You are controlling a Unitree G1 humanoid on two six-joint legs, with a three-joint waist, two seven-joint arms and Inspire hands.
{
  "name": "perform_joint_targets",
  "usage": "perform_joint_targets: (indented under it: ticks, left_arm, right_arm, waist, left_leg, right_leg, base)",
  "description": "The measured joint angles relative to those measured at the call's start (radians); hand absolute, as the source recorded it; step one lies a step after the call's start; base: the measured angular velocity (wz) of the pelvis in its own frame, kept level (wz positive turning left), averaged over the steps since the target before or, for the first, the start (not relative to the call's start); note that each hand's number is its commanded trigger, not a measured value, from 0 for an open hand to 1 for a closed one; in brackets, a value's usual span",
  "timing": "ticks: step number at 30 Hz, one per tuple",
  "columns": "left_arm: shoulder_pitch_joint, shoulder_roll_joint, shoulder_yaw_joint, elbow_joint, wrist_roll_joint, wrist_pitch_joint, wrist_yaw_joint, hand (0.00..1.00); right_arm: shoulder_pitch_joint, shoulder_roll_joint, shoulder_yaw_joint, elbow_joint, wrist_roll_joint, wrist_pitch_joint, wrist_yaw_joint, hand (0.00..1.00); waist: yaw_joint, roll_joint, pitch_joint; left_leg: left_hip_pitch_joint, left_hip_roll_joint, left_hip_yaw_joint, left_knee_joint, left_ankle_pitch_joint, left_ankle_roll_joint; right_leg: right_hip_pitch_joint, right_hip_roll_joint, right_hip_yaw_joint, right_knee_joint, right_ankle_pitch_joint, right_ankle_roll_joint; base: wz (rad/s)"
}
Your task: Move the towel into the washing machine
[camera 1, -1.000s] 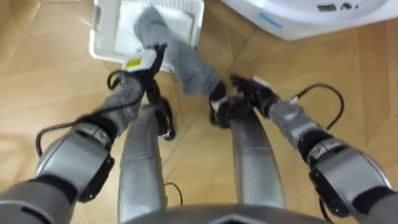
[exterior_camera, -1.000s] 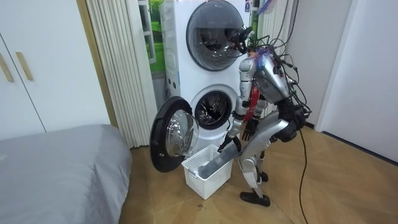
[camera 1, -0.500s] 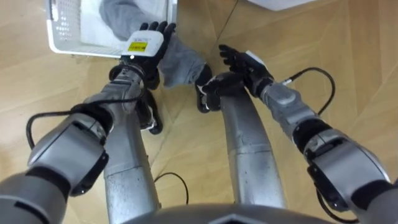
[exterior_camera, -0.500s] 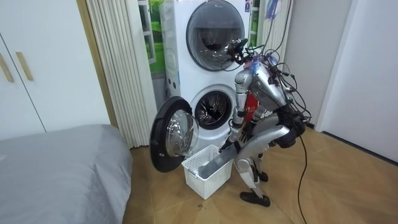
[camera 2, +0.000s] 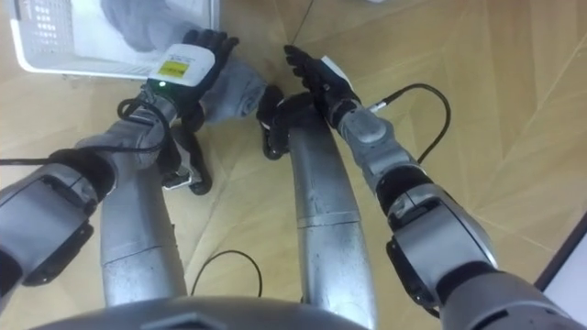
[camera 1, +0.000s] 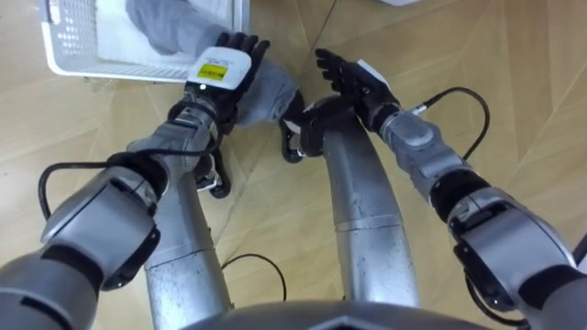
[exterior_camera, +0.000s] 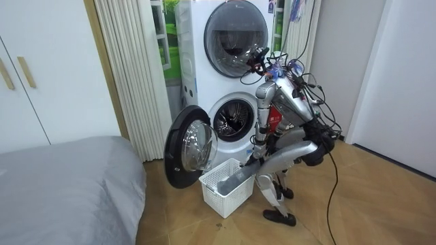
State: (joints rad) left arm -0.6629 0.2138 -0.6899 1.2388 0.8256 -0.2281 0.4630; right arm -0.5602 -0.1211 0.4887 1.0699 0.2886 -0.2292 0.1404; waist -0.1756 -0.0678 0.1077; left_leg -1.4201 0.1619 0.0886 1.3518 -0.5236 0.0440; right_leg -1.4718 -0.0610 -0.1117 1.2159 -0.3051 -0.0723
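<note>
We stand bent forward over the wooden floor [camera 1: 275,211], both arms reaching down. Our right hand [camera 1: 348,78] hangs wide, fingers straight, just beside the towel's near end and apart from it. Our left hand [camera 1: 225,69] lies on the towel [camera 1: 271,90] with its fingers stretched flat, not closed round it. The towel is grey and soft, bunched in thick folds. It trails out of the one white basket [camera 1: 69,23], over the basket's near rim and down towards the floor between our hands, the rest of it lying inside. Beyond the basket stand two machines, one on the other. The lower washing machine [exterior_camera: 235,122] has its round door [exterior_camera: 191,146] swung open towards the room view's left, beside the basket. The upper machine [exterior_camera: 235,30] is shut. A pale curtain [exterior_camera: 129,75] and a grey bed [exterior_camera: 61,184] are further off.
</note>
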Motion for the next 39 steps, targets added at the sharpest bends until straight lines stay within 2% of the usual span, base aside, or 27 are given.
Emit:
perform_joint_targets:
  ticks: [6, 17, 25, 31, 33, 37, 39]
  left_arm:
    - [-0.003, 0.014, -0.004, -0.086, -0.010, 0.002, -0.003, 1.00]
    - [-0.016, 0.012, -0.032, -0.092, -0.015, 0.002, -0.056, 1.00]
    - [0.025, 0.007, -0.053, -0.091, -0.010, 0.002, -0.082, 1.00]
    - [0.082, -0.005, -0.068, -0.074, -0.009, 0.000, -0.083, 1.00]
    - [0.097, -0.004, -0.070, -0.068, -0.009, -0.009, -0.082, 1.00]
    - [0.125, -0.004, -0.065, -0.066, -0.014, -0.021, -0.083, 1.00]
    - [0.130, -0.011, -0.059, -0.063, -0.024, -0.029, -0.083, 1.00]
  right_arm:
    - [0.003, 0.000, 0.003, -0.004, 0.076, 0.000, -0.008, 0.00]
    - [0.024, -0.001, 0.023, -0.026, 0.104, 0.000, -0.010, 0.00]
    - [0.039, 0.007, 0.042, 0.014, 0.108, -0.002, -0.017, 0.00]
    - [0.096, 0.013, 0.044, 0.066, 0.107, -0.014, -0.019, 0.00]
    - [0.118, 0.011, 0.053, 0.093, 0.102, -0.014, -0.018, 0.00]
    - [0.148, 0.008, 0.055, 0.138, 0.077, -0.018, -0.013, 0.00]
    - [0.171, -0.012, 0.042, 0.142, 0.079, -0.018, -0.011, 0.00]
  waist:
    - [0.009, -0.010, -0.0034]
    - [0.003, -0.019, -0.0095]
    - [0.006, -0.020, -0.0099]
    - [0.013, -0.017, -0.0141]
    - [0.023, -0.007, -0.0202]
    - [0.028, 0.002, -0.0223]
    - [0.035, 0.021, -0.0224]
  left_leg:
    - [0.005, 0.000, 0.007, 0.002, -0.001, 0.001]
    - [0.013, -0.004, 0.006, 0.003, -0.001, 0.001]
    - [0.087, -0.003, 0.011, -0.006, -0.003, 0.000]
    - [0.215, -0.001, 0.024, -0.093, 0.013, -0.006]
    - [0.268, -0.003, 0.026, -0.157, 0.034, -0.009]
    - [0.378, -0.007, 0.048, -0.262, 0.060, -0.009]
    - [0.446, -0.013, 0.053, -0.318, 0.069, -0.009]
  right_leg:
    - [0.000, 0.003, 0.007, 0.003, -0.001, 0.001]
    - [0.007, -0.001, 0.005, 0.005, -0.001, 0.001]
    - [0.076, 0.001, 0.009, -0.002, -0.001, 0.001]
    - [0.201, 0.001, 0.007, -0.083, 0.011, 0.005]
    - [0.262, 0.011, -0.001, -0.159, 0.036, 0.005]
    - [0.367, 0.011, -0.004, -0.260, 0.062, 0.009]
    - [0.435, 0.009, -0.010, -0.313, 0.069, 0.014]
  base:
    - [-0.01]
    - [0.00]
    - [0.01]
    - [-0.01]
    - [-0.05]
    - [-0.06]
    - [0.00]
